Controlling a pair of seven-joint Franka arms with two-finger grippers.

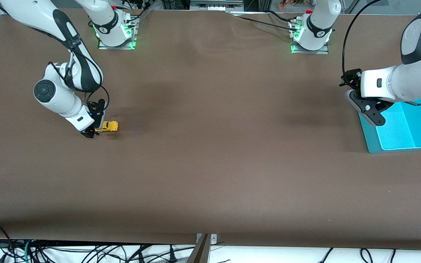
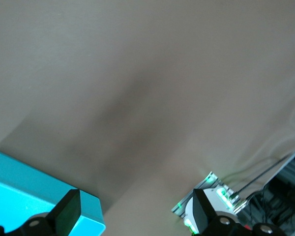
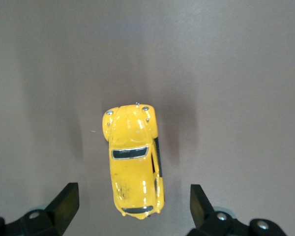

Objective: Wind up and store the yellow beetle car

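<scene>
The yellow beetle car (image 1: 109, 126) stands on its wheels on the brown table toward the right arm's end. My right gripper (image 1: 91, 132) is low beside it and open. In the right wrist view the yellow beetle car (image 3: 133, 166) lies lengthwise, one end between the two black fingers (image 3: 66, 199), with a clear gap on each side and nothing gripped. My left gripper (image 1: 372, 114) hangs open and empty over the edge of a teal tray (image 1: 408, 128) at the left arm's end. The left wrist view shows the left gripper (image 2: 135, 202) with the teal tray's corner (image 2: 24, 184) beneath one finger.
Both arm bases (image 1: 114, 31) (image 1: 311, 34) are bolted along the table edge farthest from the front camera, with cables trailing from them. More cables (image 1: 86, 252) hang below the nearest table edge. Brown tabletop (image 1: 225, 146) stretches between the car and the tray.
</scene>
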